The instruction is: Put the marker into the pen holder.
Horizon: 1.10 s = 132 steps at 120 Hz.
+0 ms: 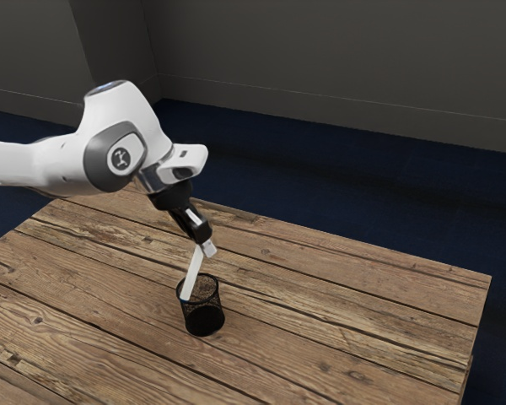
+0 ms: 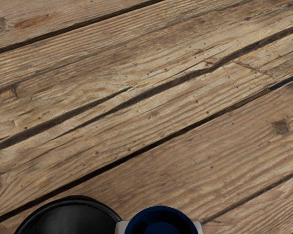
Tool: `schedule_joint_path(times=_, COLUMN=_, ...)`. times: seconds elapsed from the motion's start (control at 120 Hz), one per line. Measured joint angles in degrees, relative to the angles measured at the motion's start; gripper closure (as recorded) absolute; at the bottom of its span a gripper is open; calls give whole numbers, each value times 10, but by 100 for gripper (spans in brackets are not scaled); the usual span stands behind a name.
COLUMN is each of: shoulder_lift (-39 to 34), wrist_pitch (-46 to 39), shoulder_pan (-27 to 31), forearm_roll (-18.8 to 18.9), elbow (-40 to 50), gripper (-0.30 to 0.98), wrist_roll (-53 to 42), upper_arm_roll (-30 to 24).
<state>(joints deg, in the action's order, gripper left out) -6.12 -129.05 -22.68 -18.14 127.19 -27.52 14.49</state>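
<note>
Plank table [image 1: 346, 295], blue floor [image 1: 388, 198], grey walls [image 1: 337, 67]. And here's 1 white, blue-ended marker [image 1: 191, 274], slanting, pinched by the tool [image 1: 205, 248], low end at the black mesh holder's [image 1: 204, 320] mouth!

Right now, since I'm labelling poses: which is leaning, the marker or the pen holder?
The white marker, held aslant in the jaws; the black pen holder stands upright on the table.

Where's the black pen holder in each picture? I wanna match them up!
Exterior view: the pen holder stands below the gripper, a bit left of the middle.
Wrist view: the pen holder's black rim is cut off by the picture's edge, beside the marker's blue end.
Shared landmark: the wooden table.
</note>
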Motion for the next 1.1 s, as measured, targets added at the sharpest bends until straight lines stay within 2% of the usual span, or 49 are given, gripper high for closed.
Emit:
schedule_joint_path(times=0.725, shoulder_lift=30, wrist_pitch=-31, shoulder_pan=9, forearm_roll=37, elbow=-18, gripper=77, wrist_roll=-54, upper_arm_roll=0)
schedule_joint_path(times=1.1, shoulder_lift=58, wrist_pitch=-82, shoulder_pan=8, forearm_roll=43, elbow=-12, gripper=76, wrist_roll=-88, upper_arm_roll=-6)
